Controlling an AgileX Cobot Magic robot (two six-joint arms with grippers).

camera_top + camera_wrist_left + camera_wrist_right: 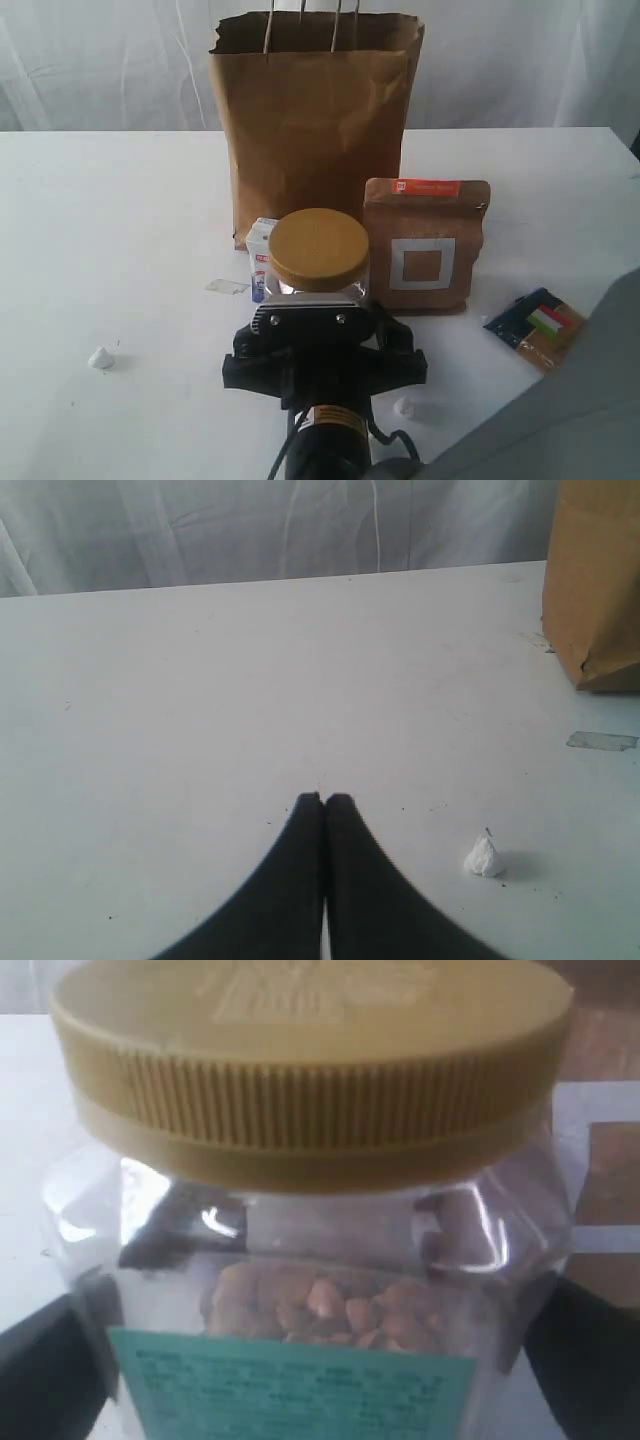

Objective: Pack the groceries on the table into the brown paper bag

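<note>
Step in hand: grasp on nut jar [318,252], upright on tabletop [120,250] just before brown paper bag [315,120]. Right fingers [590,1360] spread wide, flanking it; left fingers [300,880] pressed together, empty. Next I close, then lift clear of the bag rim

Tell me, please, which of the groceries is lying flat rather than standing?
The Italian-flag pasta packet, farthest right in the exterior view; the nut jar, small carton and brown pouch all stand upright.
</note>
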